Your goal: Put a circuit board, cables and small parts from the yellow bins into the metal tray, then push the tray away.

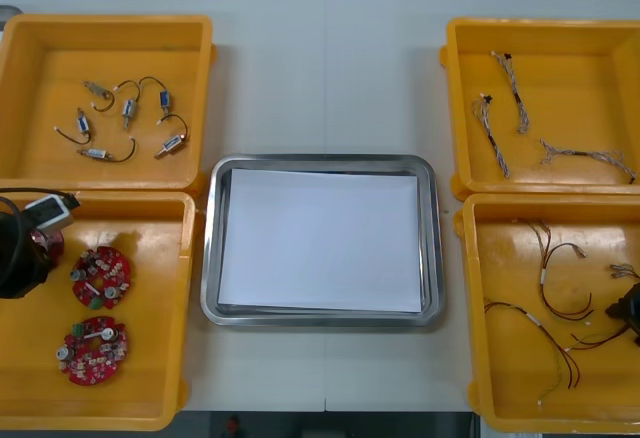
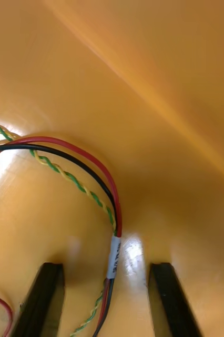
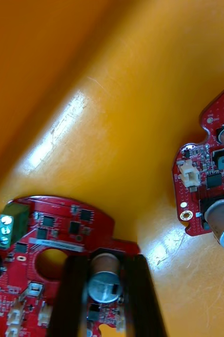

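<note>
The left gripper [image 3: 105, 261] is pinched onto a circuit board [image 3: 54, 237]: its 2 black fingers [image 3: 74, 295] stand close together on either side of a silver-topped cylinder mounted on the board, touching it on both sides. In the front view this arm sits at the left edge of the frame, over the lower-left yellow bin [image 1: 150, 398] (a sliver of red shows beside the gripper there). Just right of it, 2 other boards lie flat on the bin floor, an upper board [image 1: 100, 276] and a lower board [image 1: 92, 350].

The right gripper [image 2: 107, 266] is spread, with a cable [image 2: 113, 257] of red, black and twisted yellow-green wires running between its fingers, its white label level with the tips and touching neither. In the front view this arm is at the right edge, inside the lower-right yellow bin [image 1: 500, 398].

The metal tray [image 1: 212, 248], white inside, lies at the centre of the frame between the bins.
</note>
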Robot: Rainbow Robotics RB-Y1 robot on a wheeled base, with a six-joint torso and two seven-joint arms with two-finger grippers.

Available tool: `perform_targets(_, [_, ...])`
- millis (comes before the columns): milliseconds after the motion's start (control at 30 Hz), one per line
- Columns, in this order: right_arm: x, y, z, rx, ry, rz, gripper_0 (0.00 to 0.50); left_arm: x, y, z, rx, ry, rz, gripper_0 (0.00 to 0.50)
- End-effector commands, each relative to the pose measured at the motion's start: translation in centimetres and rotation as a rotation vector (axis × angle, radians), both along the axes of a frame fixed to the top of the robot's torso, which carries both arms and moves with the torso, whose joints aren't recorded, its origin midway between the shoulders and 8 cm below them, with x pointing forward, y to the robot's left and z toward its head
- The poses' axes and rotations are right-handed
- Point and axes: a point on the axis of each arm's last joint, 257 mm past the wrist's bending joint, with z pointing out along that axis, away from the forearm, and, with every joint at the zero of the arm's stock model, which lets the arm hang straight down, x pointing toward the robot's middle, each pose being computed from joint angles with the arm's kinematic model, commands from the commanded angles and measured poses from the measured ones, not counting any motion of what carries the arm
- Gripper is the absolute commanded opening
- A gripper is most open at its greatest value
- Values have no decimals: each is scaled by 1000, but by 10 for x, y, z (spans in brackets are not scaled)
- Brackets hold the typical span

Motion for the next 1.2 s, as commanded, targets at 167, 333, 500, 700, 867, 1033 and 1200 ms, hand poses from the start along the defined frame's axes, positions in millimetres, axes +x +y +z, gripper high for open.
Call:
perform_targets(167, [-14,4,-14,14,34,-21,0,5,2,37,64,-1,-72,0])
perform_targets(333, [-10,-5,10,-6,1,-26,0,2,-2,61,67,6,-71,0])
perform_targets(500, [-13,-15,41,-33,-18,-28,0,-7,-14,77,54,23,-68,0])
perform_targets(700, [-24,-19,86,-93,-22,-1,0,-18,-31,98,34,23,-63,0])
perform_targets(867, [-38,-18,119,-166,13,51,0,-32,-58,111,15,21,-39,0])
perform_targets(1033, [-47,-8,148,-249,40,133,0,-47,-86,118,-6,21,-17,0])
perform_targets(1200, [-38,16,172,-260,18,258,0,-52,-123,126,-15,22,-55,0])
